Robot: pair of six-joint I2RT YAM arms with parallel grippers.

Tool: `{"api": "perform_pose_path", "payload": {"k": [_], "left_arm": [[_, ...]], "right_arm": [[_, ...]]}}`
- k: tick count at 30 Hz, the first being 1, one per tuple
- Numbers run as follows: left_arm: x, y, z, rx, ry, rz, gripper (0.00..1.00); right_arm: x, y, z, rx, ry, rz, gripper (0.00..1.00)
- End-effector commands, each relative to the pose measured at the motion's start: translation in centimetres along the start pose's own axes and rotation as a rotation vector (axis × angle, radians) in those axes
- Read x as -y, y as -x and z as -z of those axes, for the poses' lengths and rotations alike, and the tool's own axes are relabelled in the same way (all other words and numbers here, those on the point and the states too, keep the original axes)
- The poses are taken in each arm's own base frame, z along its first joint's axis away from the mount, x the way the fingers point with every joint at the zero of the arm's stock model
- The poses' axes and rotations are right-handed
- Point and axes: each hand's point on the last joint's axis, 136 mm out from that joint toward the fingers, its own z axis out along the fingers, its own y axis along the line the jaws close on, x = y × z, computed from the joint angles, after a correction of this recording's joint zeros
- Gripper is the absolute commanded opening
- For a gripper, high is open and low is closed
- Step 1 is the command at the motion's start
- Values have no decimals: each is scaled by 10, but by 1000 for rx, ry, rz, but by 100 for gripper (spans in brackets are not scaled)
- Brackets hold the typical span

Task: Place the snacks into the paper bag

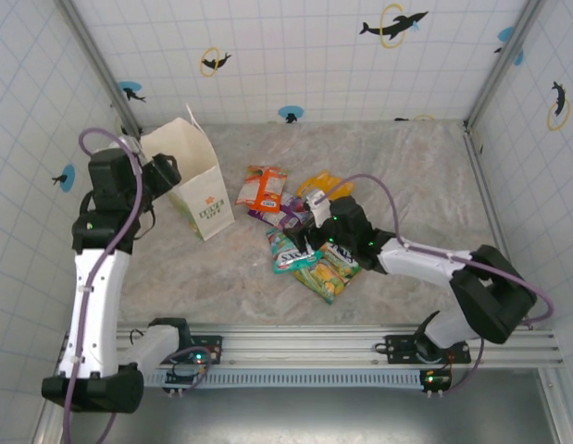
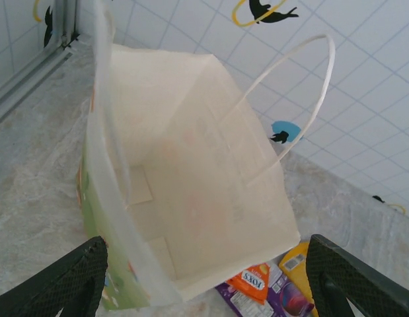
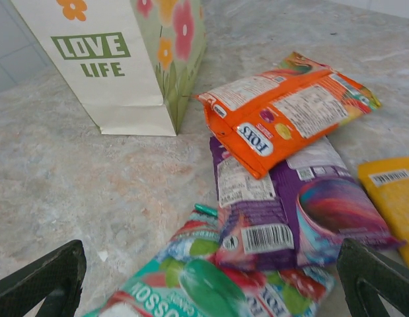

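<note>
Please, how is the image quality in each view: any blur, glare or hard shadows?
Top external: even soft light, sharp, only a faint shadow by the paper bag. Left wrist: the bag's near rim is blurred, and light glows through its walls. Right wrist: sharp in the middle, slight sheen on the purple packet.

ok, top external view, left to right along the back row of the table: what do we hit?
paper bag → orange packet → yellow packet
</note>
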Motion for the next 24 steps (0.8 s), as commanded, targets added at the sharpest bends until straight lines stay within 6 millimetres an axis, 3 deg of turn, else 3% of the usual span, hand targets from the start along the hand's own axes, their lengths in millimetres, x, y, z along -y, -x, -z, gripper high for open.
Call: {"api": "perform_pose_path", "payload": {"k": [1, 7, 13, 20, 24], "left_arm": [[-12, -20, -10, -151, 84, 42, 80], [-26, -17, -34, -216, 158, 46, 86], [-39, 3, -52, -237, 220, 108, 84], [-54, 1, -74, -208, 228, 144, 71], [-52, -3, -87, -237, 211, 155, 66]], "right_arm": [[-11, 41, -17, 95, 26, 75, 100], [-20, 62, -53, 124, 69, 107, 100], [-15, 73, -85, 112, 51, 85, 100], [-28, 62, -78, 130, 106, 71, 99], [-35, 61, -75, 116, 144, 63, 99]]}}
